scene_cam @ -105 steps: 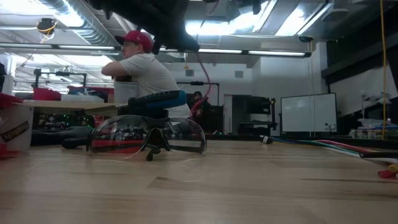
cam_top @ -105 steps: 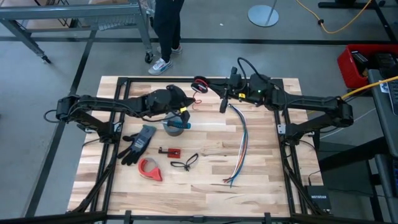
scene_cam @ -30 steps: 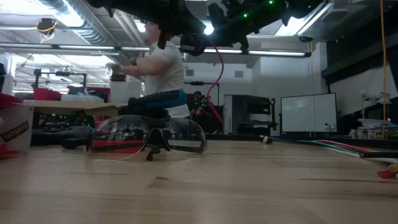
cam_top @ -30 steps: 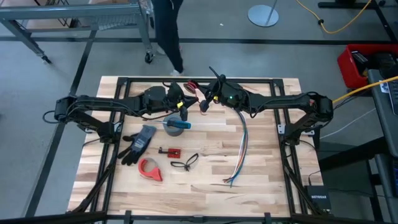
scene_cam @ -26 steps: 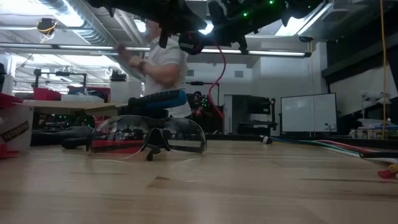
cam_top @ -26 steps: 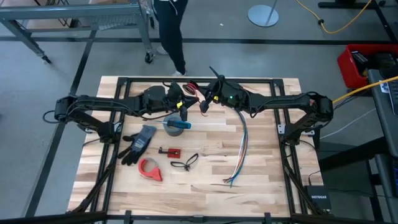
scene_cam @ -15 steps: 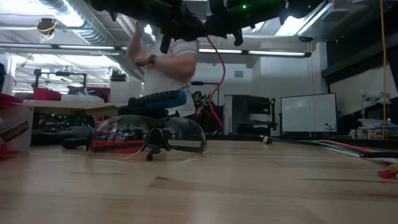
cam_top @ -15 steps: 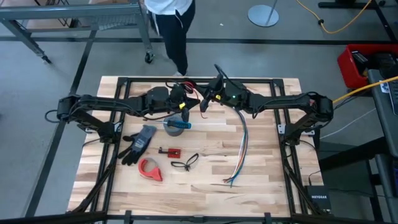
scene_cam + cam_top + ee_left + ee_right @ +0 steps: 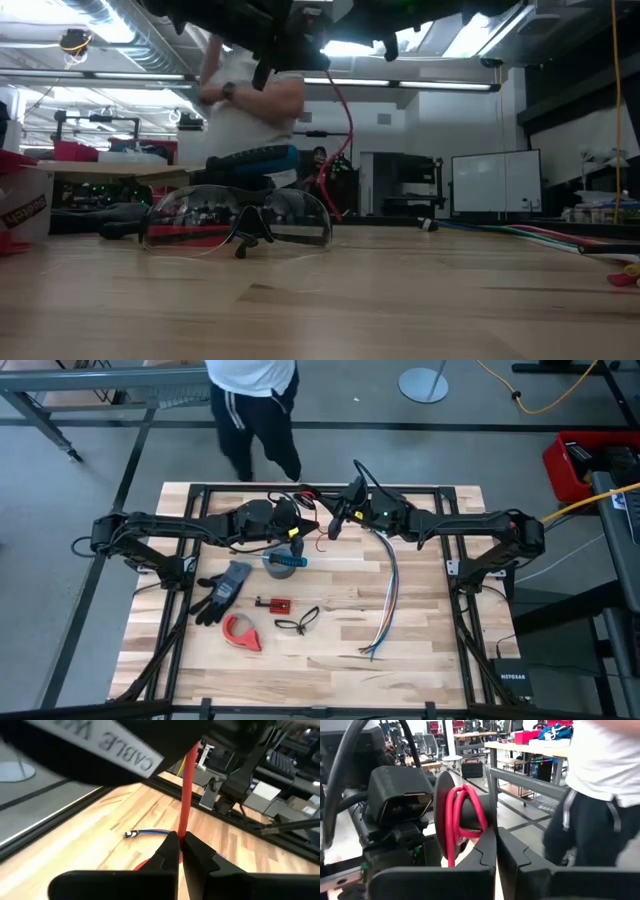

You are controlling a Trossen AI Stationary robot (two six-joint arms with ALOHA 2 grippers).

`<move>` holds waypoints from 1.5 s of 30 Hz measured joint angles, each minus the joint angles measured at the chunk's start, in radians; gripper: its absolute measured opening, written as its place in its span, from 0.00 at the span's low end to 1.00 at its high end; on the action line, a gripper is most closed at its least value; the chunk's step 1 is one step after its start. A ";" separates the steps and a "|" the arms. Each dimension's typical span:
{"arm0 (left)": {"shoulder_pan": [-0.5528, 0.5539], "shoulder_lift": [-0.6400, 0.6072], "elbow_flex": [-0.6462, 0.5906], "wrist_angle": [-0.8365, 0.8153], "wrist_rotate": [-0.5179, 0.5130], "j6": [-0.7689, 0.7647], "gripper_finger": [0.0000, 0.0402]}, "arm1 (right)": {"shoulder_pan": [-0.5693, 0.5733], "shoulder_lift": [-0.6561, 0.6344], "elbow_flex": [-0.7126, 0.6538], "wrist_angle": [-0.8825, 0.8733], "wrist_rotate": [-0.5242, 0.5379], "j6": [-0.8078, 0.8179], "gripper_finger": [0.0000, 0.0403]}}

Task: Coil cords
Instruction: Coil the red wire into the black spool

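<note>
A thin red cord (image 9: 312, 500) runs between my two grippers above the table's far middle. In the low view it hangs down (image 9: 344, 140) from the grippers to the far part of the table. My left gripper (image 9: 298, 513) is shut on a straight stretch of the cord (image 9: 186, 795). My right gripper (image 9: 331, 520) is close beside it on the right, and its shut fingers (image 9: 496, 840) meet a dark round part (image 9: 470, 812) wound with several red loops (image 9: 454, 820). My left gripper pinches the cord between its two fingertips (image 9: 172, 845). The cord (image 9: 182, 827) rises straight from them and looks taut. My right gripper's shut fingertips (image 9: 489, 836) meet the lower edge of the cord-wound dark part (image 9: 481, 822). The fingers hide what they pinch.
On the table are a grey tape roll (image 9: 281, 563) with a blue-handled tool, dark gloves (image 9: 224, 588), a red tape dispenser (image 9: 240, 632), clear safety glasses (image 9: 236, 220) and a long multicoloured wire bundle (image 9: 389, 590). A person (image 9: 250, 390) walks beyond the far edge.
My right gripper has gone down and turned a little beside my left gripper, which has kept its hold. The hanging stretch of cord has swung slightly. The person behind the table has walked toward the left.
</note>
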 joint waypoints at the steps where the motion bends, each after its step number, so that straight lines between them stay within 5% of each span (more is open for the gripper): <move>1: 0.000 0.000 0.000 -0.003 -0.002 0.007 0.00 | 0.000 -0.010 0.000 -0.017 0.000 -0.002 0.00; 15: 0.039 0.000 0.000 0.002 -0.033 0.116 0.02 | -0.001 -0.074 0.000 -0.076 -0.076 -0.015 0.00; 31: 0.035 0.003 -0.004 -0.068 -0.040 0.169 0.31 | -0.001 -0.137 0.004 -0.033 -0.098 -0.039 0.00; 45: 0.023 0.003 -0.003 -0.086 -0.039 0.116 0.29 | -0.001 -0.222 0.003 -0.104 -0.098 -0.072 0.00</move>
